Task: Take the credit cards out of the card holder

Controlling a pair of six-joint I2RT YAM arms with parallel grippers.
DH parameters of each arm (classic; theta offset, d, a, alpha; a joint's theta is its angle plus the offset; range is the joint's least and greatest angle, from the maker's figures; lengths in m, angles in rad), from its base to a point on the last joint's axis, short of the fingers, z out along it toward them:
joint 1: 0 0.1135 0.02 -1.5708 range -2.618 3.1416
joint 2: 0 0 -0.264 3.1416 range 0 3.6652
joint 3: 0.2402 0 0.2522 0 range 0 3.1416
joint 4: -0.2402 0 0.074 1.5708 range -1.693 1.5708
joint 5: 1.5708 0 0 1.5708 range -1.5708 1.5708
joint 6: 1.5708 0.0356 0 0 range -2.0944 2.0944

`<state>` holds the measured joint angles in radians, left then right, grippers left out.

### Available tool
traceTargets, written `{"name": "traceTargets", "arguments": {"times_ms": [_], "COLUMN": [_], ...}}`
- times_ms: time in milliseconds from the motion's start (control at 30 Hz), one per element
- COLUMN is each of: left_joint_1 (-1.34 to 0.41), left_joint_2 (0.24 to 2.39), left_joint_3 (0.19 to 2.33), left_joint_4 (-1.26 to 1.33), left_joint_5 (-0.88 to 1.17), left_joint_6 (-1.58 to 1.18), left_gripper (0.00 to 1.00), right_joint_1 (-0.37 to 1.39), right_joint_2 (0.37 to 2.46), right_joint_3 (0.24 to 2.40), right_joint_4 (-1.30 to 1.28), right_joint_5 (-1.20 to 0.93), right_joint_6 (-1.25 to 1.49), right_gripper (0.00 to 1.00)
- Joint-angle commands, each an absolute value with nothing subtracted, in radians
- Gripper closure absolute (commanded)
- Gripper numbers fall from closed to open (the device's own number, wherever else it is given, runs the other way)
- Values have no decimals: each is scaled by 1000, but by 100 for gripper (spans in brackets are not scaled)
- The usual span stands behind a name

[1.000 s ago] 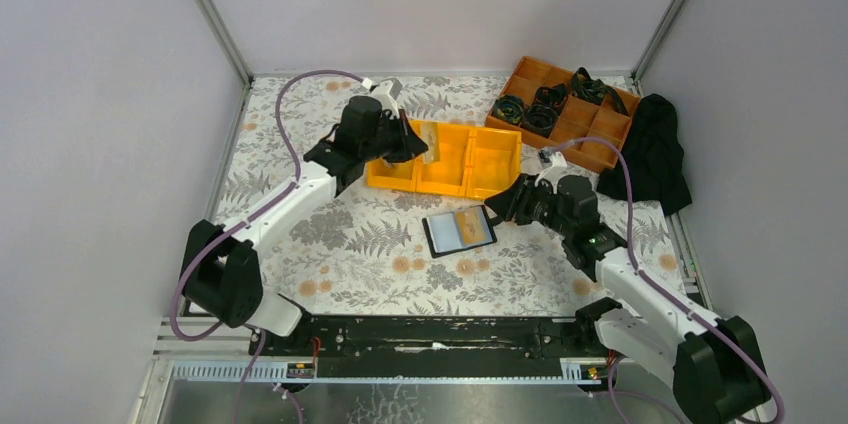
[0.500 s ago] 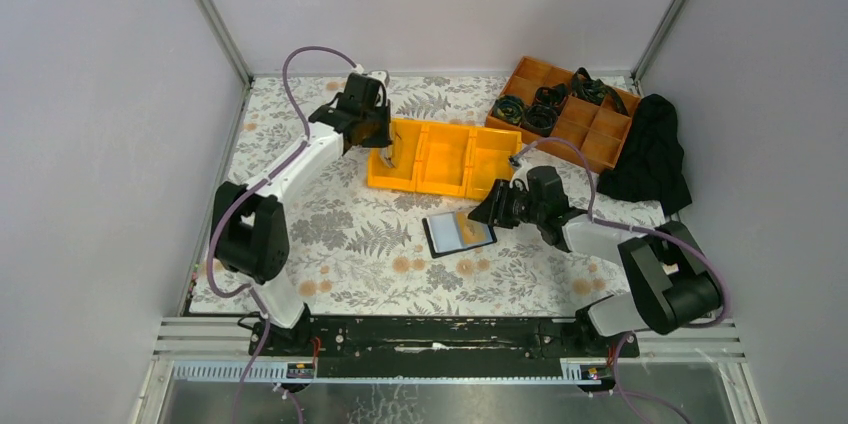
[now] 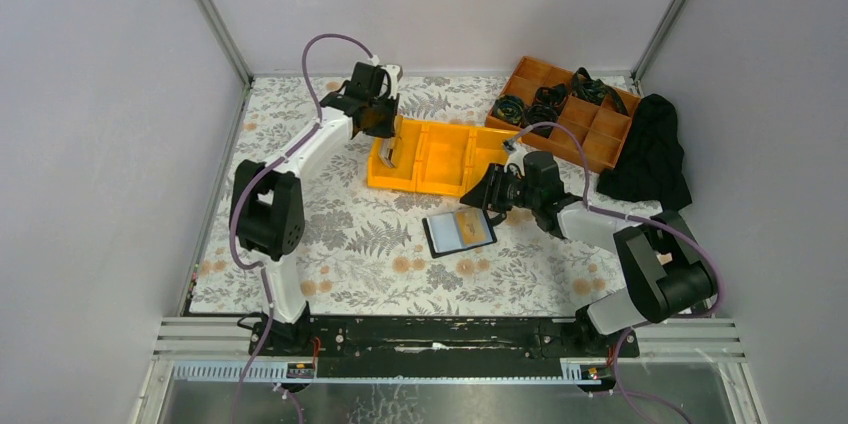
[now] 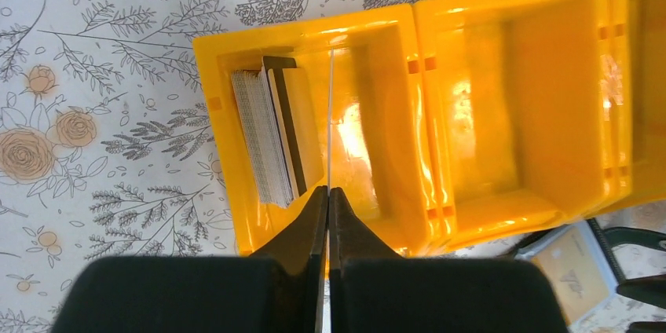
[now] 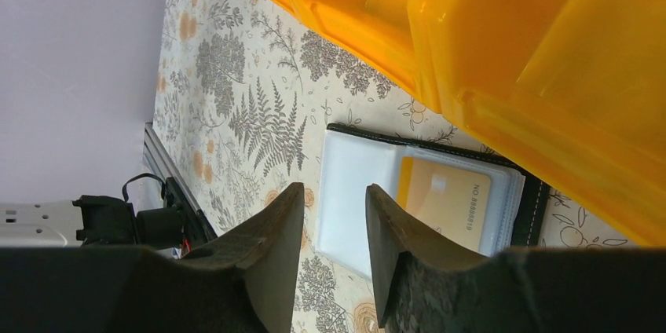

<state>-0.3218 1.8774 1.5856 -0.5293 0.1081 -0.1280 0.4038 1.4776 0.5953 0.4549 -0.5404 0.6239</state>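
The card holder [image 3: 459,232] lies open on the table just in front of the yellow bin [image 3: 440,187]. In the right wrist view the holder [image 5: 351,184] shows clear sleeves and a tan card [image 5: 444,201] inside one. My right gripper [image 3: 480,198] is open and empty [image 5: 334,188], low over the holder's far right edge, next to the bin's front wall. My left gripper [image 3: 388,147] is shut on a thin pale card [image 4: 331,113], seen edge-on, above the bin's left compartment [image 4: 369,97]. A stack of credit cards [image 4: 267,137] leans against that compartment's left side.
An orange divided tray [image 3: 565,109] with black items stands at the back right. A black cloth [image 3: 650,154] lies beside it at the right wall. Walls close in the table on the left, back and right. The bin's middle [image 4: 503,105] and right compartments hold nothing.
My left gripper has moved left and back over the bin's left compartment with the card. My right gripper has moved left, to the holder's far right edge.
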Motion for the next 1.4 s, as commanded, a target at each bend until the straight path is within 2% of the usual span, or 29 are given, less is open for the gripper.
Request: {"name": "traceTargets", "arguments": {"times_ms": [0, 533, 967, 1367], "left_joint_1": [-324, -325, -325, -325], "left_joint_2": [1906, 2082, 2094, 2179], "left_joint_3": [1622, 1756, 1751, 1865], "left_joint_4": [-516, -595, -628, -714], "left_joint_5": [107, 159, 123, 97], "left_joint_6": [-52, -66, -54, 1], "left_gripper": [100, 100, 100, 100], "right_joint_1": [402, 400, 399, 400], "right_joint_2": [1507, 1534, 1543, 1550], "right_joint_3": [637, 640, 640, 641], "right_joint_4": [466, 459, 461, 456], "right_joint_5": [-550, -540, -543, -535], "right_joint_6": [610, 602, 601, 598], "right_gripper": [58, 58, 58, 58]}}
